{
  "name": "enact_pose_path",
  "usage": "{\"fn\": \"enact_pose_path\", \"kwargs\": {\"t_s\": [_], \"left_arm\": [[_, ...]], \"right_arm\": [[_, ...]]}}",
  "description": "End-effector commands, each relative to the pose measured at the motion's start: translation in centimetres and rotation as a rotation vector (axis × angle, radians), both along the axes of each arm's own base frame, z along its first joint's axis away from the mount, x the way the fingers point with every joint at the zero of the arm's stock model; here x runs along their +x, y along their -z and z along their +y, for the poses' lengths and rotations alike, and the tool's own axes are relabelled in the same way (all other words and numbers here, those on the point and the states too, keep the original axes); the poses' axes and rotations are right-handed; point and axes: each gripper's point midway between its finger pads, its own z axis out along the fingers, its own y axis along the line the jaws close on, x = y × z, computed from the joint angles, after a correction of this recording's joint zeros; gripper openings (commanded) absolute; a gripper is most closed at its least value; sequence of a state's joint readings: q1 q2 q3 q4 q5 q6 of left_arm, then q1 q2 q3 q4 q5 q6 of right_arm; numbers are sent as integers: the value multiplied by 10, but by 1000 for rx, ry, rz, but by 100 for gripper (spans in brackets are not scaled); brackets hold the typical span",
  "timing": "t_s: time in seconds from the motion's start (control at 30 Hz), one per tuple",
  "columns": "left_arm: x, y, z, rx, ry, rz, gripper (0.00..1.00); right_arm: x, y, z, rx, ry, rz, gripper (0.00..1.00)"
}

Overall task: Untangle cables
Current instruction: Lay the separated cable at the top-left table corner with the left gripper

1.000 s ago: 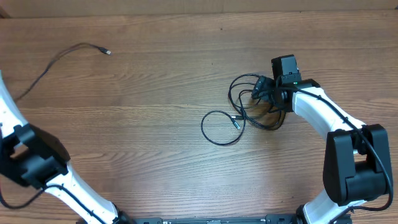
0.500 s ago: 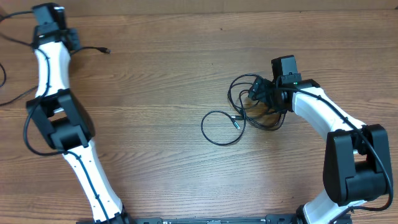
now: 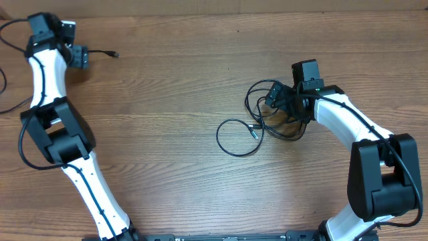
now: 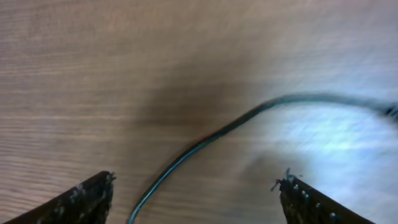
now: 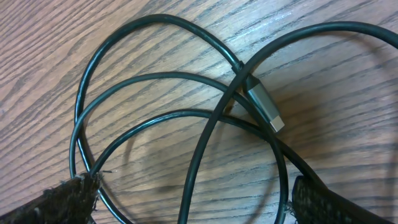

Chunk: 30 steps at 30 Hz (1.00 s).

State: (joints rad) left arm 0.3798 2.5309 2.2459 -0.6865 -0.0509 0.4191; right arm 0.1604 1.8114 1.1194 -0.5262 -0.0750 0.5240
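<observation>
A tangled bundle of black cables (image 3: pixel 264 110) lies right of the table's middle. One loop (image 3: pixel 237 138) with a metal-tipped plug (image 3: pixel 254 128) trails out to its left. My right gripper (image 3: pixel 275 99) is open over the bundle. In the right wrist view several cable loops (image 5: pixel 205 143) and a silver plug (image 5: pixel 264 107) lie between and ahead of the wide-apart fingertips (image 5: pixel 196 186). A lone cable (image 3: pixel 100 51) with a small plug (image 3: pixel 115 55) lies at the far left. My left gripper (image 3: pixel 80 55) is open at that cable. In the blurred left wrist view the cable (image 4: pixel 205 138) runs loose between the open fingertips (image 4: pixel 196 186).
The wooden table (image 3: pixel 167 100) stretches between the two arms. Thin black wire (image 3: pixel 8 27) curls at the far left edge beside the left arm (image 3: pixel 43 73). The right arm's white links (image 3: pixel 341 120) reach in from the near right.
The left arm has swung from the near left up to the far left corner, over the lone cable. The right arm and the bundle have not moved.
</observation>
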Motion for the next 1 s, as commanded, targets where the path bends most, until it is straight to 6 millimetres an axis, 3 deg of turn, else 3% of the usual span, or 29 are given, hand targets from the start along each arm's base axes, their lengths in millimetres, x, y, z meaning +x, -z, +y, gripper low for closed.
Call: {"fn": "enact_pose_path", "kwargs": {"t_s": [0.0, 0.23, 0.43, 0.73, 0.77, 0.8, 0.83, 0.87, 0.97], "left_arm": [[-8, 11, 13, -23, 55, 21, 82], [-27, 22, 33, -82, 63, 43, 84], [-43, 37, 43, -100, 43, 78, 75], [-71, 78, 52, -147, -22, 125, 69], [-72, 82, 52, -148, -24, 126, 65], [-74, 85, 52, -148, -26, 128, 53], [-75, 87, 53, -150, -41, 130, 9], [-75, 87, 53, -162, -67, 124, 4], [-73, 83, 59, -185, -173, 91, 4]], "right_arm": [[-3, 6, 0, -4, 2, 16, 98], [-4, 6, 0, -3, 2, 17, 98], [-5, 7, 0, -4, 2, 24, 99], [-6, 7, 0, -5, 2, 27, 99], [-6, 7, -1, -5, 2, 28, 99], [-7, 7, -1, -5, 2, 30, 99], [-8, 8, -1, -6, 2, 35, 99], [-8, 8, -1, -6, 2, 39, 99], [-10, 8, -1, -7, 2, 45, 99]]}}
